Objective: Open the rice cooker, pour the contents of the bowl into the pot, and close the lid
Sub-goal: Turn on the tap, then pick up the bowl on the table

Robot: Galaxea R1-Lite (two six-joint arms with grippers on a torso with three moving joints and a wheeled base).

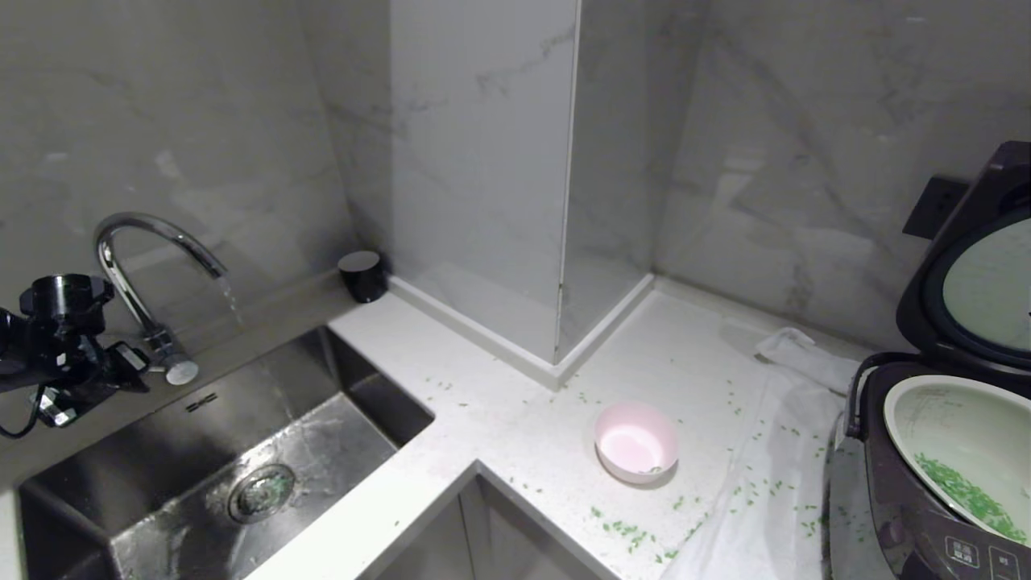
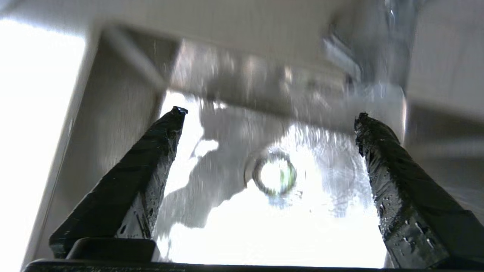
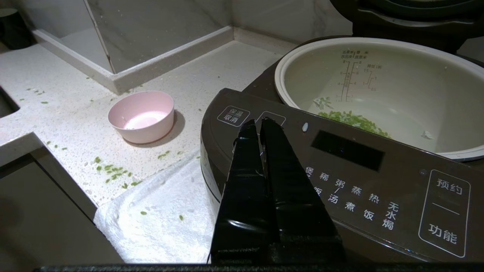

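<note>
The rice cooker (image 1: 894, 515) stands at the right edge of the counter with its lid (image 1: 926, 290) raised. Green bits (image 1: 966, 491) lie in the pale pot (image 1: 958, 411). The pink bowl (image 1: 635, 441) sits upright on the counter left of the cooker, nearly empty. My left arm (image 1: 60, 346) hangs at the far left above the sink. Its gripper (image 2: 271, 113) is open, with wet fingers and nothing between them, over the drain (image 2: 274, 173). My right gripper (image 3: 258, 121) is shut just above the cooker's front panel (image 3: 378, 189), with the bowl (image 3: 141, 117) off to one side.
A steel sink (image 1: 338, 451) fills the lower left, with a curved faucet (image 1: 145, 266) behind it. A black cup (image 1: 362, 275) stands in the corner. A white cloth (image 1: 765, 483) lies under and beside the cooker. Loose green bits (image 1: 628, 532) dot the counter near its front edge.
</note>
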